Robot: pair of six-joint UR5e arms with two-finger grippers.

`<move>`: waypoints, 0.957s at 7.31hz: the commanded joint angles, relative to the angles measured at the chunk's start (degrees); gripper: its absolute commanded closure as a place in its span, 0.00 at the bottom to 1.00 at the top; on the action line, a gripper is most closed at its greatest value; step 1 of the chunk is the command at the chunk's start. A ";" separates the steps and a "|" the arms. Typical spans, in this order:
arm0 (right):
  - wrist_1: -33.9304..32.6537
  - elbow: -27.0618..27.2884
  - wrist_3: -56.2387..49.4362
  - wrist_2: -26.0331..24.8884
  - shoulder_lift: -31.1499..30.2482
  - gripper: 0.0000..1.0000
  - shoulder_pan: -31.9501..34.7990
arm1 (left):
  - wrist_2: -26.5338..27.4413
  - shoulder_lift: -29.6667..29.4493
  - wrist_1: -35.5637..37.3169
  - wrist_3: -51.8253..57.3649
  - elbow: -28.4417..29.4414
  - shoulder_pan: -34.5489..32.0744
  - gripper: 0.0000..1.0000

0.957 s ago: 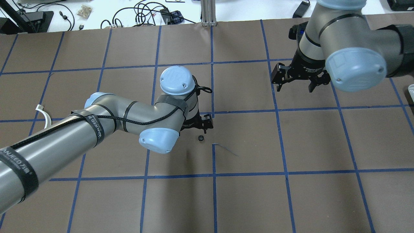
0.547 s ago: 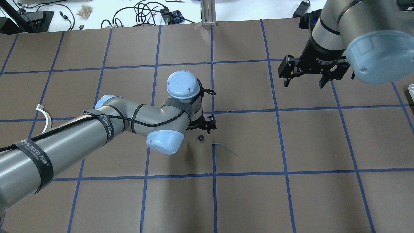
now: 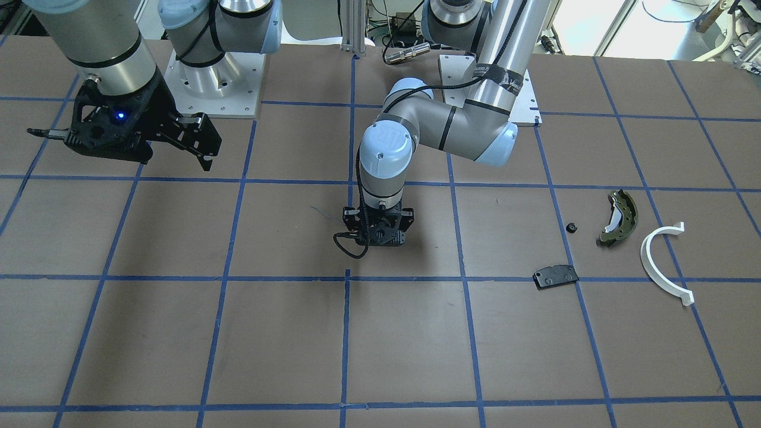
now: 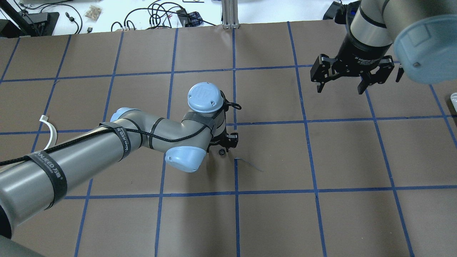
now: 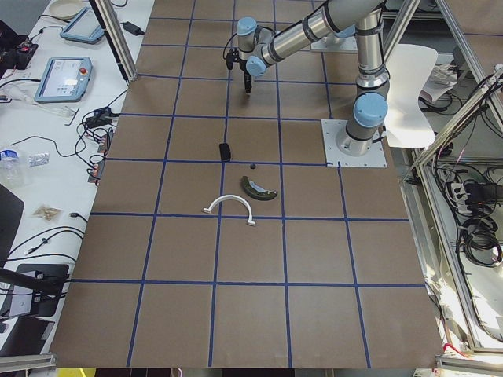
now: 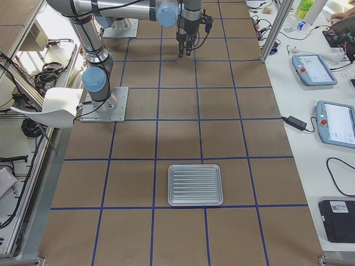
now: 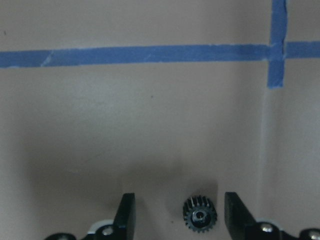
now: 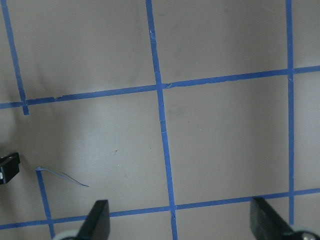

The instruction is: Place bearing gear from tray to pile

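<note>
A small black bearing gear [image 7: 200, 220] lies flat on the brown paper, also seen in the overhead view [image 4: 221, 152]. My left gripper [image 7: 180, 219] is open and low over it; the gear sits between the fingers, nearer the right one, touching neither. The gripper [image 3: 379, 233] hides the gear in the front view. The pile is far on my left: an olive brake shoe [image 3: 618, 217], a white half-ring [image 3: 663, 261], a black pad [image 3: 556, 276] and another small gear [image 3: 571, 227]. My right gripper [image 4: 341, 87] is open, empty and raised.
The ribbed metal tray [image 6: 195, 184] lies empty at my right end of the table. A torn strip of blue tape [image 4: 248, 164] lies just right of the gear. Part of the half-ring [image 4: 50, 128] shows beside my left arm.
My left gripper has shifted slightly right and closed in over the gear, which has not moved. My right arm has drawn back up and to the right, still open.
</note>
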 commanded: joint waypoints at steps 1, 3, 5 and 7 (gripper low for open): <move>0.06 0.04 -0.60 -0.12 -0.06 0.00 0.01 | 0.01 -0.01 0.18 -0.61 -0.99 -0.02 0.36; -0.03 0.04 -0.69 0.14 0.02 0.00 0.01 | 0.01 0.25 0.70 -0.79 -2.14 -0.02 0.37; -0.03 0.04 -0.78 0.23 -0.33 0.00 0.01 | 0.01 0.60 0.79 -0.70 -1.70 0.07 0.87; -0.12 0.04 -0.95 0.23 -0.24 0.00 0.01 | 0.09 1.22 0.97 -0.61 -1.70 0.33 1.00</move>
